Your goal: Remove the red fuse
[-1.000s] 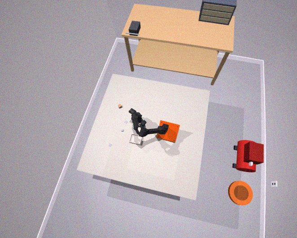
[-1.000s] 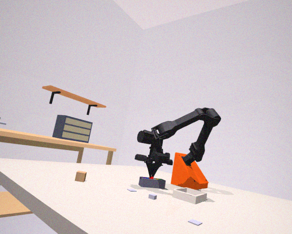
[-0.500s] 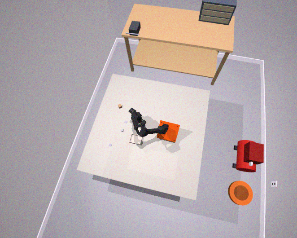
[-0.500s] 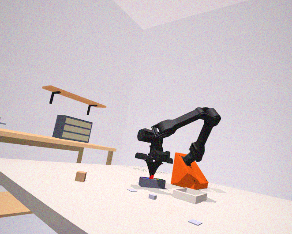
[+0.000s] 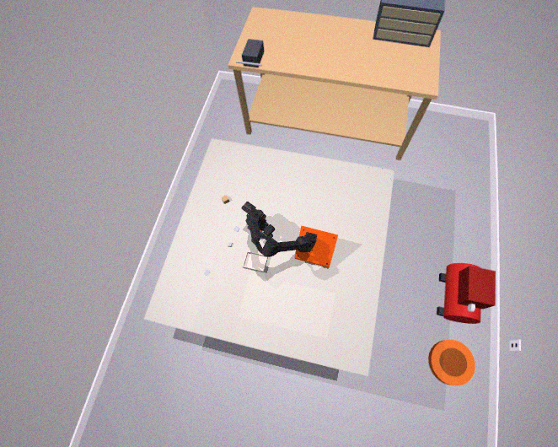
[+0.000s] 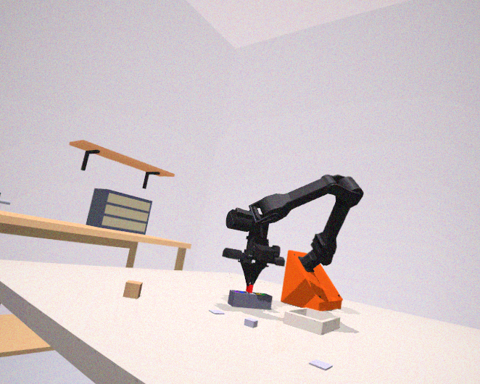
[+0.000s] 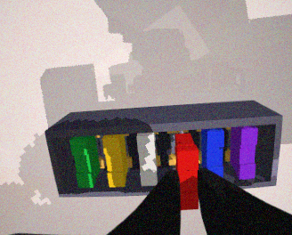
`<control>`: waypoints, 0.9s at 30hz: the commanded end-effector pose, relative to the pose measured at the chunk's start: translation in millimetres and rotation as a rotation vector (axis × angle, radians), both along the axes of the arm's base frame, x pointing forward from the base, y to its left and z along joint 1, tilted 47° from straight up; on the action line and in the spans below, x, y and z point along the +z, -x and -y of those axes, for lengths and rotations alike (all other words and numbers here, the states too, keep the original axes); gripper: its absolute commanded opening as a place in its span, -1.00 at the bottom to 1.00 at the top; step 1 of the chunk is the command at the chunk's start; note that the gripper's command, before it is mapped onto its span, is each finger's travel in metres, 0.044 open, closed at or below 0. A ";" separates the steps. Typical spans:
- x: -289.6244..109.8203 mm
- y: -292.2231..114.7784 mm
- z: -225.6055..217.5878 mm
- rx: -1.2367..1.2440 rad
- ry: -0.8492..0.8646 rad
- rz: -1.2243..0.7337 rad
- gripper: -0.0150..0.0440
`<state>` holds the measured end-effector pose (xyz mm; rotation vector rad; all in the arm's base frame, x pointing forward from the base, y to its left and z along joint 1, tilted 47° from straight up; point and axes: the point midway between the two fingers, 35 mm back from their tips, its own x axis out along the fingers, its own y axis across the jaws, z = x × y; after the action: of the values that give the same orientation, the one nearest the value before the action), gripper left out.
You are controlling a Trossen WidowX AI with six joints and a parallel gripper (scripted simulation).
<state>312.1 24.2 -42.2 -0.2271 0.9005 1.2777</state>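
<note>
My gripper [image 7: 187, 178] [image 6: 250, 282] is shut on the red fuse [image 7: 187, 166] [image 6: 249, 287], which stands raised above its slot in the dark grey fuse block [image 7: 165, 114] [image 6: 249, 301]. In the wrist view the green fuse [image 7: 85, 161], yellow fuse [image 7: 116, 160], white fuse [image 7: 147, 161], blue fuse [image 7: 212, 151] and purple fuse [image 7: 243, 151] sit in the block on either side. The pale open tray [image 6: 312, 320] [image 5: 255, 261] lies on the table right of the block, beside the arm's orange base [image 6: 308, 288] [image 5: 322, 244].
A small tan cube [image 6: 132, 289] [image 5: 225, 199] and small grey and white scraps [image 6: 251, 322] [image 6: 320, 364] lie on the white table. A wooden bench with a drawer unit [image 6: 119, 211] [image 5: 408, 22] stands behind. A red machine [image 5: 466, 293] sits on the floor.
</note>
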 end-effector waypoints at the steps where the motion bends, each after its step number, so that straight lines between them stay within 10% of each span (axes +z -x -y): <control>1: 1.4 0.2 2.3 0.005 0.005 0.003 -0.49; 27: 13.5 0.5 14.6 0.004 0.004 0.002 -0.49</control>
<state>311.0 14.1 -31.9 -0.2237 0.9019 1.2797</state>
